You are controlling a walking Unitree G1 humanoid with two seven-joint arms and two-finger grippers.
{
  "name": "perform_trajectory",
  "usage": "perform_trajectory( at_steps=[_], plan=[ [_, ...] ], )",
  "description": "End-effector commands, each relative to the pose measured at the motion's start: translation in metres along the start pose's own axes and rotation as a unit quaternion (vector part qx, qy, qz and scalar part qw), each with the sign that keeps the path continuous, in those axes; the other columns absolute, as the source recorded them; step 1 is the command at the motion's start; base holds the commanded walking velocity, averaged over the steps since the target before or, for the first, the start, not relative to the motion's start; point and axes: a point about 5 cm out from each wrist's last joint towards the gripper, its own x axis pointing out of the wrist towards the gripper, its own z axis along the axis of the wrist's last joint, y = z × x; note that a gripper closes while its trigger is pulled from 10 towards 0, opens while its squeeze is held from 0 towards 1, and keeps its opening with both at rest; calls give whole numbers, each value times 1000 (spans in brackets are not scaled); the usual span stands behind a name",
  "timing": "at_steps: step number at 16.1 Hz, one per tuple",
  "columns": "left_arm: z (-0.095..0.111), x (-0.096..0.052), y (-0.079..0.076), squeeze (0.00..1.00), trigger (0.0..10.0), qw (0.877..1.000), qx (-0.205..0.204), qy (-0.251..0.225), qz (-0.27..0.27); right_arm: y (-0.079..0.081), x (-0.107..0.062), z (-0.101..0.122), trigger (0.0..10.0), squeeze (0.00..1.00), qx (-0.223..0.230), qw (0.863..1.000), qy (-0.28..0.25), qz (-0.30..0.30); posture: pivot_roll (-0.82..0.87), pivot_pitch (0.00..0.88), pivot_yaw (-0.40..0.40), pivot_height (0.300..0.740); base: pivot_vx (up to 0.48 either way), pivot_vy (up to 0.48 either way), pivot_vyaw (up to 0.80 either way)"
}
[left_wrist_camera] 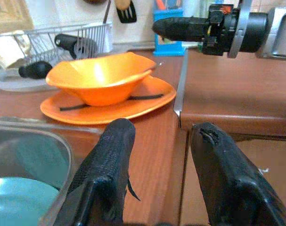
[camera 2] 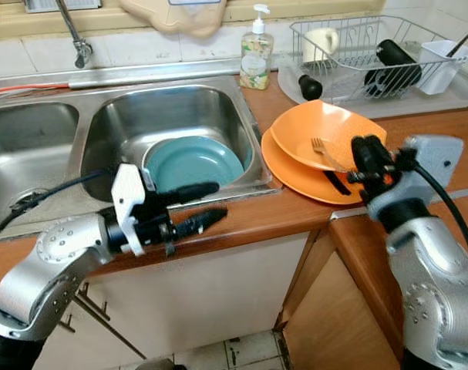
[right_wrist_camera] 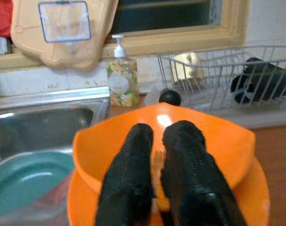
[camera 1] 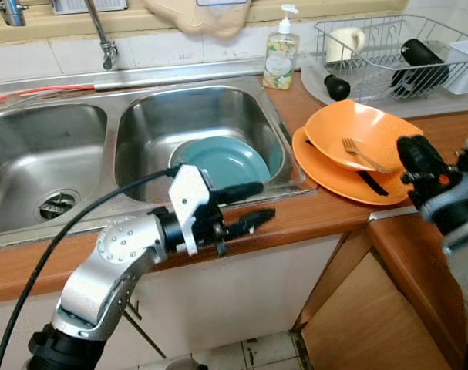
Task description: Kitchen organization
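Note:
Two orange dishes sit on the wooden counter right of the sink: a deep orange bowl (camera 1: 372, 123) resting on a flat orange plate (camera 1: 330, 176). A fork (camera 1: 360, 153) lies inside the bowl, and a black utensil (camera 1: 370, 183) lies on the plate under it. A teal plate (camera 1: 222, 162) lies in the right sink basin (camera 1: 145, 123). My left gripper (camera 1: 264, 201) is open above the counter's front edge, just in front of that basin, with nothing between its fingers. My right gripper (camera 1: 409, 149) is shut and hovers at the bowl's right rim, pointing at the fork.
A soap bottle (camera 1: 280, 54) stands behind the sink corner. At the back right, a wire dish rack (camera 1: 388, 69) holds a mug (camera 1: 345, 42) and a black bottle (camera 1: 422, 58). A black knob (camera 1: 336, 86) lies beside it. A cabinet door (camera 1: 365, 324) stands shut below the counter.

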Motion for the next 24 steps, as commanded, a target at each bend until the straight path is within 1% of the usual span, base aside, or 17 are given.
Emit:
perform_trajectory(
  at_steps=[1, 3, 4, 5, 6, 8, 9, 10, 11, 12, 14, 16, 17, 18, 19, 20, 24],
  plan=[
    [-3, -1, -1, 0, 10000, 1000, -1, 12, -5, -4, -2, -1, 10000, 1000, 0, 1000, 1, 11, -47, 0, 59, 740, 0, 0, 0],
    [-3, -1, -1, 0, 10000, 1000, -3, 12, -4, -12, -6, 0, 10000, 1000, 11, 1000, -4, 7, -49, 0, 55, 740, 0, 0, 0],
    [-4, -1, -1, 0, 10000, 1000, -5, 13, -4, -18, -7, 1, 10000, 1000, 38, 999, -16, -4, -49, 0, 55, 740, 0, 0, 0],
    [-4, -1, -1, 0, 10000, 1000, -6, 13, -5, -20, -7, 1, 10000, 1000, 41, 999, -17, -5, -51, 0, 54, 740, 0, 0, 0],
    [-4, -1, -2, 0, 10000, 1000, -6, 13, -5, -20, -8, 0, 10000, 1000, 32, 999, -11, 0, -51, 0, 54, 740, 0, 0, 0],
    [-5, -1, -2, 0, 10000, 1000, -7, 14, -6, -16, -9, -3, 10000, 1000, 18, 1000, 1, 17, -51, 0, 54, 740, 0, 0, 0],
    [-5, -1, -2, 0, 10000, 1000, -7, 14, -6, -11, -8, -5, 10000, 1000, 15, 999, 6, 30, -52, 0, 51, 740, 0, 0, 0],
    [-5, -1, -2, 0, 10000, 1000, -7, 13, -5, -3, -7, -9, 10000, 1000, -2, 999, 18, 42, -52, 0, 51, 740, 0, 0, 0],
    [-5, 0, -2, 0, 10000, 1000, -6, 13, -5, 2, -5, -14, 10000, 643, -20, 998, 35, 47, -51, 0, 50, 740, 0, 0, 0],
    [-4, 0, -2, 0, 10000, 1000, -5, 13, -6, 5, -2, -17, 10000, 0, -27, 998, 41, 44, -49, 0, 49, 740, 0, 0, 0],
    [-4, 0, -2, 0, 10000, 1000, -4, 14, -6, 8, 1, -17, 10000, 0, -23, 998, 40, 43, -47, 0, 48, 740, 0, 0, 0],
    [-4, 0, -2, 0, 10000, 1000, -3, 15, -4, 13, 4, -22, 10000, 0, -26, 997, 54, 48, -44, 0, 43, 740, 0, 0, 0],
    [-4, 0, -2, 0, 10000, 1000, -3, 15, -4, 12, 6, -24, 8078, 0, -29, 997, 62, 36, -42, 0, 41, 740, 0, 0, 0],
    [-4, 0, -2, 0, 10000, 1000, -3, 15, -3, 10, 8, -27, 4157, 0, -30, 997, 68, 22, -42, 0, 41, 740, 0, 0, 0],
    [-5, -1, -3, 0, 10000, 1000, -3, 15, -2, 9, 9, -28, 1686, 0, -29, 997, 73, 16, -41, 0, 38, 740, 0, 0, 0],
    [-5, -1, -3, 0, 10000, 1000, -3, 15, -2, 10, 10, -29, 0, 0, -25, 997, 75, 18, -40, 0, 36, 740, 0, 0, 0],
    [-4, -1, -2, 0, 10000, 1000, 0, 15, -2, 12, 12, -28, 0, 0, -16, 997, 72, 21, -39, 0, 36, 740, 0, 0, 0]
  ],
)
